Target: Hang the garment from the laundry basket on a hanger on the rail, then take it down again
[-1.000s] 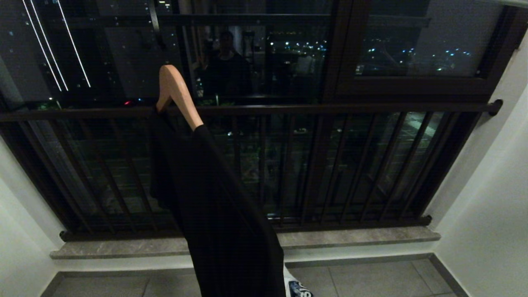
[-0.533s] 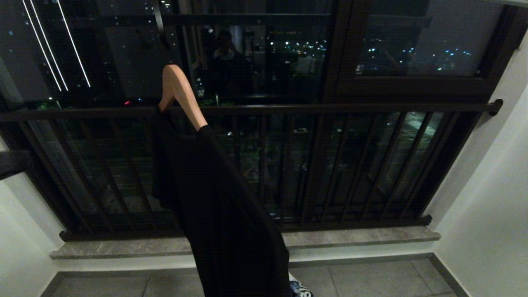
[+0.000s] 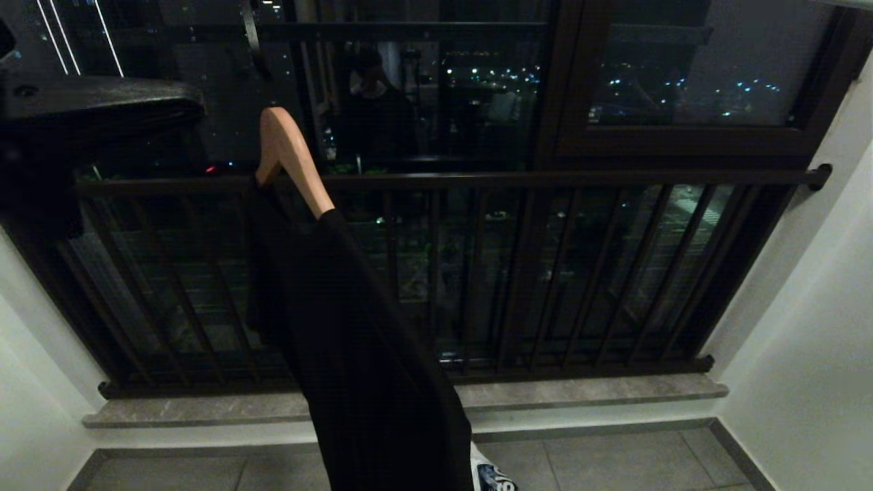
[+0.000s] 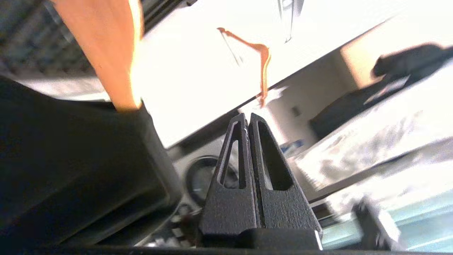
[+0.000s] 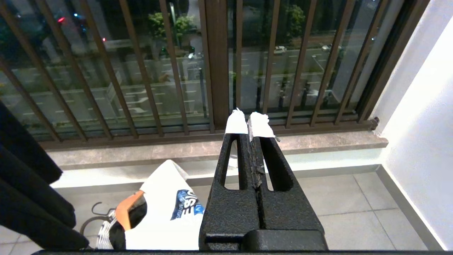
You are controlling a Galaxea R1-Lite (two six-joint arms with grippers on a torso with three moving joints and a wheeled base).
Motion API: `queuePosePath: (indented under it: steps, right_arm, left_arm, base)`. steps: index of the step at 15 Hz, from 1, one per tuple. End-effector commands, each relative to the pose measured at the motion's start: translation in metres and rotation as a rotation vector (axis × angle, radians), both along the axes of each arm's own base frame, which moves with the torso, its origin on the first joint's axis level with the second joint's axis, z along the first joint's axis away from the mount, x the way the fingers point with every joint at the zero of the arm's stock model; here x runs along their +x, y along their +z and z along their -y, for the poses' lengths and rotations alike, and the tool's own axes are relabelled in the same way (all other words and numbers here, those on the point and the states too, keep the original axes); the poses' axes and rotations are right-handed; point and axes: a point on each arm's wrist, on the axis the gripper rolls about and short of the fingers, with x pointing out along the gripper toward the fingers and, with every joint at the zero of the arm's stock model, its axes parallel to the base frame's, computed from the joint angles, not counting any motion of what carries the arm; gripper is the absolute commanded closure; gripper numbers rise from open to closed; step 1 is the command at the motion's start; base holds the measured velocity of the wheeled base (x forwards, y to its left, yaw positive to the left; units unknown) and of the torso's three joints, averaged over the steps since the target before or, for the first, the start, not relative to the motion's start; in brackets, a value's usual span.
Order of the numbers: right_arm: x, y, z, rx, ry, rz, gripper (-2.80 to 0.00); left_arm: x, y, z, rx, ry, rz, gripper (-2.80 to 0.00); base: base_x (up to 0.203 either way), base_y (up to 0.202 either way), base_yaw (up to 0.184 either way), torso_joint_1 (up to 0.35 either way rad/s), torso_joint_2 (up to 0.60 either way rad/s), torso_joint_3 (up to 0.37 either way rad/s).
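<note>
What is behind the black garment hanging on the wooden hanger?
Behind the black garment on the wooden hanger stand the dark brown window-guard bars and the stone sill. A white printed item peeks out at its bottom edge; the rest is covered.

Home balcony, high-rise flat, night. Ahead of me: dark brown window-guard bars (image 3: pixel 518 273) over a stone sill (image 3: pixel 586 392), city lights beyond the glass. Grey tiled floor (image 5: pixel 354 209), white walls. Dark garment (image 3: pixel 368 354) hangs on a wooden hanger (image 3: pixel 290 153).
</note>
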Motion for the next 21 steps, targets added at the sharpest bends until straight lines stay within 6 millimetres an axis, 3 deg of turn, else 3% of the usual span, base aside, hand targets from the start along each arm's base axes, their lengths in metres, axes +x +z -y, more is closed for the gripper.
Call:
queuePosePath:
  steps: [1,5,6,10,14,19,21]
  right_arm:
    - [0.000,0.000,0.000,0.000,0.000,-0.001,0.00]
    - [0.000,0.000,0.000,0.000,0.000,-0.001,0.00]
    - [0.000,0.000,0.000,0.000,0.000,-0.001,0.00]
    - [0.000,0.000,0.000,0.000,0.000,-0.003,0.00]
    - [0.000,0.000,0.000,0.000,0.000,-0.001,0.00]
    - [0.000,0.000,0.000,0.000,0.000,-0.001,0.00]
    - [0.000,0.000,0.000,0.000,0.000,-0.001,0.00]
  left_arm:
    - [0.022,-0.009,0.004,0.000,-0.003,-0.069,0.00]
    - [0.027,-0.022,0.004,0.005,0.058,-0.114,0.00]
    - [0.027,-0.024,0.004,0.007,0.059,-0.117,-2.80]
    - [0.029,-0.026,0.009,0.014,0.036,-0.122,-2.80]
    - [0.058,-0.041,0.017,0.082,0.090,-0.118,-2.80]
    - [0.064,-0.031,0.019,0.098,0.103,-0.052,-2.80]
    - [0.068,-0.027,0.032,0.095,0.056,-0.027,-2.80]
  base:
    - [0.000,0.000,0.000,0.000,0.00,0.000]
    - [0.000,0.000,0.000,0.000,0.00,0.000]
    - [0.000,0.000,0.000,0.000,0.00,0.000]
    - [0.000,0.000,0.000,0.000,0.00,0.000]
    - [0.000,0.000,0.000,0.000,0.00,0.000]
    - [0.000,0.000,0.000,0.000,0.00,0.000]
    - [0.000,0.000,0.000,0.000,0.00,0.000]
